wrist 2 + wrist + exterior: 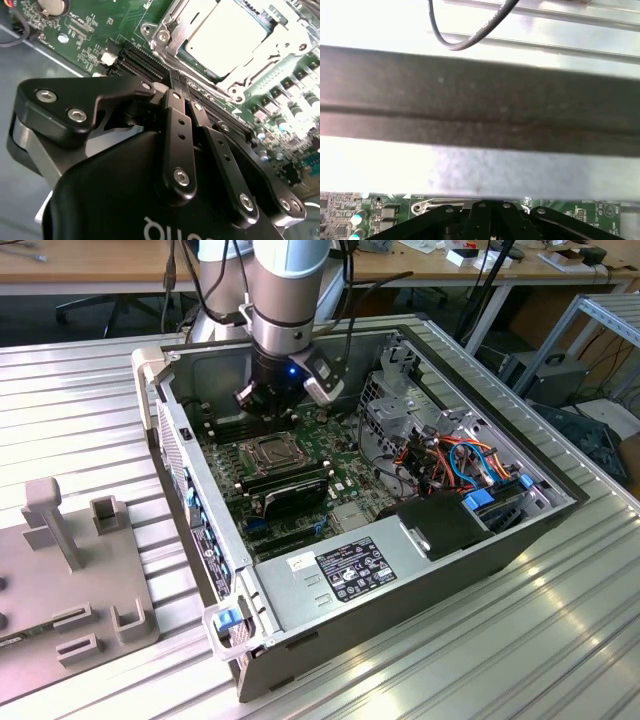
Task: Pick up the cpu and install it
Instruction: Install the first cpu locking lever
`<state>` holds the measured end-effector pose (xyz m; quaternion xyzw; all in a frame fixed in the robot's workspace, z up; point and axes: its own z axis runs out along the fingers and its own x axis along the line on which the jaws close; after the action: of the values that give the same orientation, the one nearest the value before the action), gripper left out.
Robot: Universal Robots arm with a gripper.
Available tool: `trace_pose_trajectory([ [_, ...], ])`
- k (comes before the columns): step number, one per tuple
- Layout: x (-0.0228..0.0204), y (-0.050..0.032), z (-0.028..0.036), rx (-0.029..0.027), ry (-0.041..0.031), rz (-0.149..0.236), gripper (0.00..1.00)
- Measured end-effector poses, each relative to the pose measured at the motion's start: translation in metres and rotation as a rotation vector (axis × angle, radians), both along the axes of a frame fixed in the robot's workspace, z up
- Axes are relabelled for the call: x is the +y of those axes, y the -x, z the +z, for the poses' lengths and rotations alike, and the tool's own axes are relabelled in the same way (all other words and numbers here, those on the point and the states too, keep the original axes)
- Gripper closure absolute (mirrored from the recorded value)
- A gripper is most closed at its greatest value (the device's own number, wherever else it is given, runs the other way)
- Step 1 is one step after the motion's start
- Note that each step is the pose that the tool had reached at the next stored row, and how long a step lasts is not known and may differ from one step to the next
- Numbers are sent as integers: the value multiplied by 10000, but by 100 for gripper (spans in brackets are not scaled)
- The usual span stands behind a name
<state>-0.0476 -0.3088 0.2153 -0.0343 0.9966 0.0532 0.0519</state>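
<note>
We list an open computer case (520, 540) lying on a ribbed metal table (90, 400), with a motherboard (335, 435) on its floor. On the motherboard sits the CPU socket (268, 452), holding the cpu (227, 37) in the second wrist view. Toward the exterior view's right of the socket we note a drive cage (400, 405), then a cable bundle (465, 465) beyond it. The power supply (350, 570) occupies the case's near edge. The gripper (268, 405) hangs inside the case, just behind the socket. On the exterior view's left, apart from the case, lies a fixture plate (70, 580). Behind the table stands a desk (100, 265).
</note>
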Motion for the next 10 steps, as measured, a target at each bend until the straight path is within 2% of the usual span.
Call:
trace_pose_trajectory([
  [2, 0, 0, 33, 1, 24, 0, 89],
  [3, 0, 0, 47, 0, 60, -1, 89],
  [5, 0, 0, 47, 1, 80, 1, 89],
  [6, 0, 0, 48, 24, 150, -2, 89],
  [7, 0, 0, 48, 78, 227, -1, 89],
  [8, 0, -1, 47, 162, 306, 0, 89],
  [10, 0, -1, 46, 284, 398, -13, 89],
])
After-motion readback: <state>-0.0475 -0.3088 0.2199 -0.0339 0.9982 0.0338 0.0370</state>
